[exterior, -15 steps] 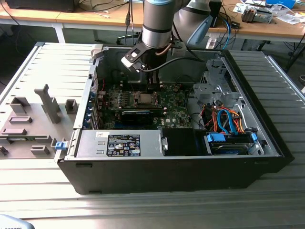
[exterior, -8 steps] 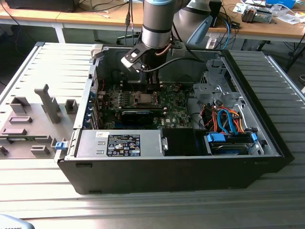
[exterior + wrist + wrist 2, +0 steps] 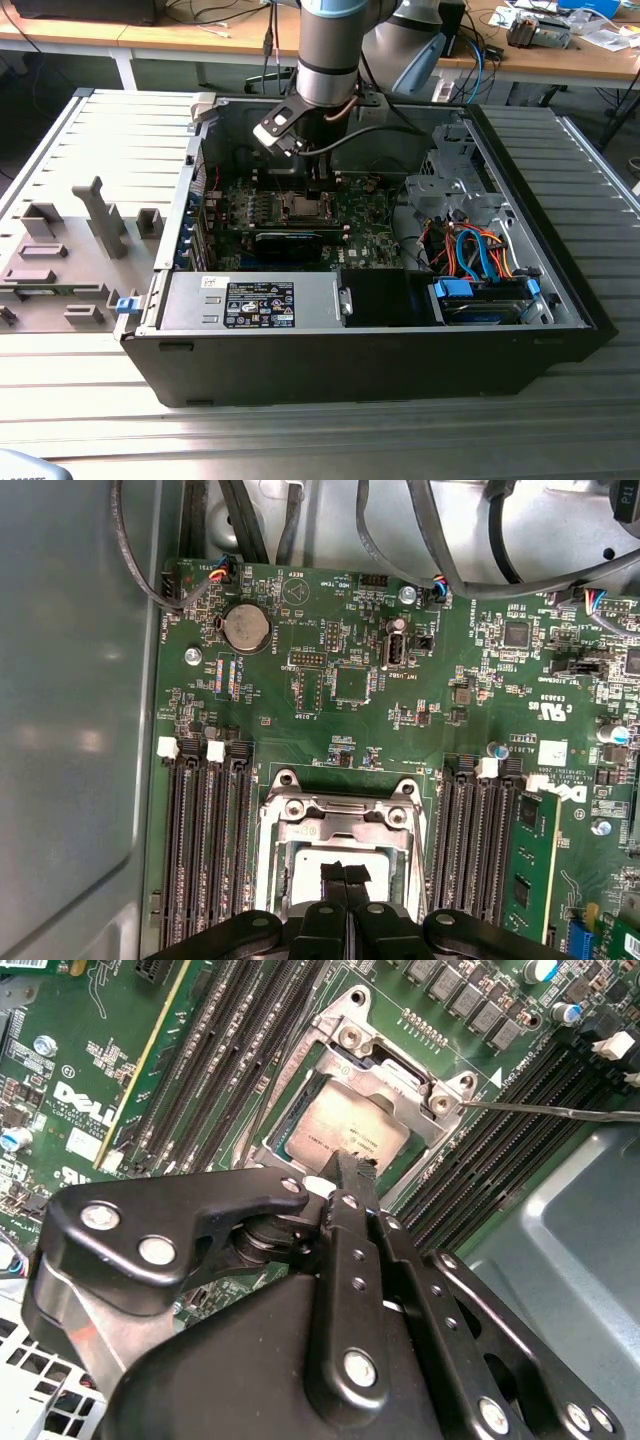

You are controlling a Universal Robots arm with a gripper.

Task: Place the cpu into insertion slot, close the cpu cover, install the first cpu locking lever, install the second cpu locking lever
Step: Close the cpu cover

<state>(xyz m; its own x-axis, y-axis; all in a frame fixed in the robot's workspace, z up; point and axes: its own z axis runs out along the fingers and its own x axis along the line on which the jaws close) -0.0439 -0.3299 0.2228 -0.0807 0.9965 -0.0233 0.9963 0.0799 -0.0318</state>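
Observation:
The cpu (image 3: 345,1132) is a dull silver square chip lying flat in the insertion slot (image 3: 300,810), whose silver rim sits on the green board. The cpu cover (image 3: 400,1078), a thin metal frame, lies down around the chip, which shows through its window. My gripper (image 3: 355,1165) is shut with nothing between its fingers, and the black fingertips (image 3: 334,874) hang just over the chip's top. A thin metal lever rod (image 3: 560,1112) sticks out from the socket corner across the memory slots. In the exterior view the arm (image 3: 325,60) reaches down into the case over the insertion slot (image 3: 300,207).
Black memory slots (image 3: 205,840) flank the socket on both sides. A long black card (image 3: 290,243) lies just in front of it, then the power supply (image 3: 255,303). Blue and orange cables (image 3: 480,255) fill the exterior view's right. Grey fixtures (image 3: 95,215) stand outside the case.

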